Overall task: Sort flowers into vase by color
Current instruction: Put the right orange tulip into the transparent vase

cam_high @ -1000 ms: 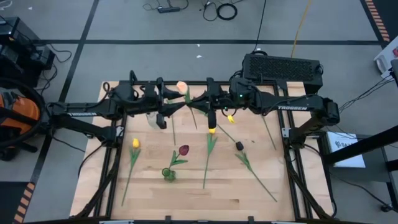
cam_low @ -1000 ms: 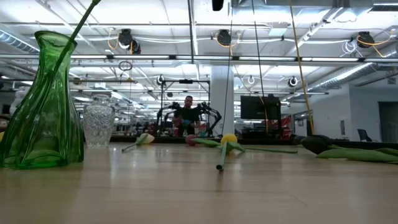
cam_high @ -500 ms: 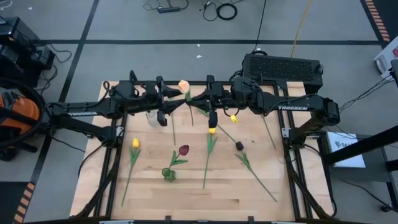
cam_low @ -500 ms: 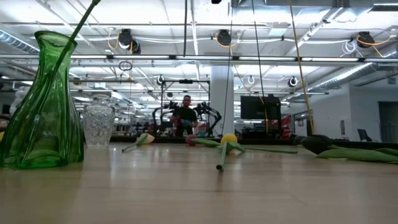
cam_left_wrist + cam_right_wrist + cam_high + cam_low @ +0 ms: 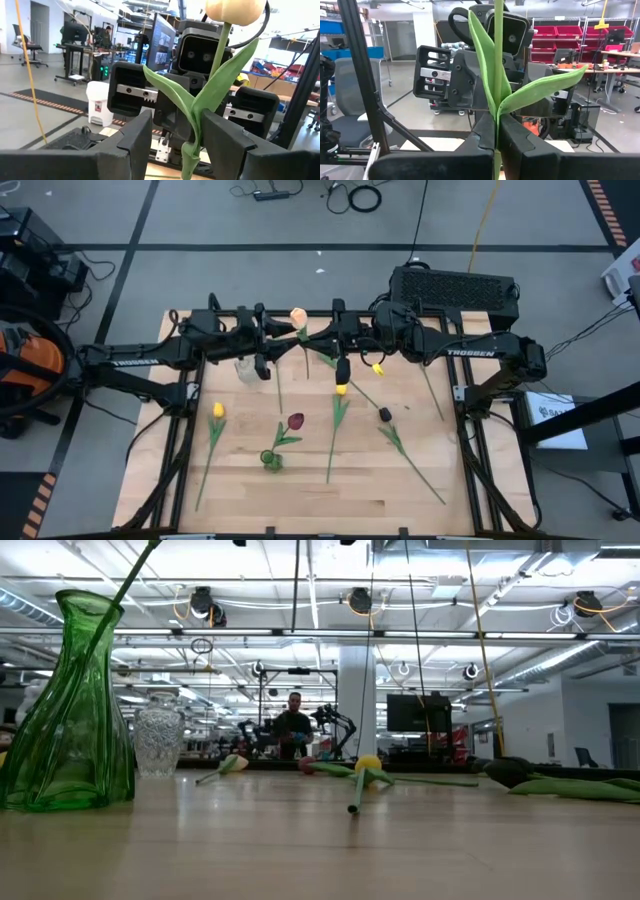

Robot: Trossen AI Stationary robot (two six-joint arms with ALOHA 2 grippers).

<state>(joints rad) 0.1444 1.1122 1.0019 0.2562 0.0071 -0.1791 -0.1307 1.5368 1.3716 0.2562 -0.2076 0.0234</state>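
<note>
Two of my arms meet above the far half of the pale wooden slatted table [image 5: 300, 500], each lettered "TROSSEN" in white along its forearm. My left pincer [image 5: 266, 346] stands open, its dark fingers [image 5: 135, 137] spread either side of the cream-peach tulip with a long green stem [image 5: 297, 318] without pressing it; the left wrist view shows that bloom overhead and the stem between the spread fingers. My right pincer [image 5: 325, 343] is clamped on the same green stem, whose leaves [image 5: 490, 65] rise from between its closed fingers in the right wrist view. On the table, from left: a yellow tulip lying flat [image 5: 217, 411]; a clear cut-glass vase [image 5: 245, 370] just under my left pincer; a green ribbed glass vase [image 5: 271, 460] holding a dark red-maroon tulip [image 5: 296, 421]; a second yellow tulip [image 5: 340, 390] with its stem running toward the near edge; a dark maroon tulip lying flat [image 5: 385, 414]. Across the room, the low view shows a person [image 5: 293, 725] standing beside other robot arms.
</note>
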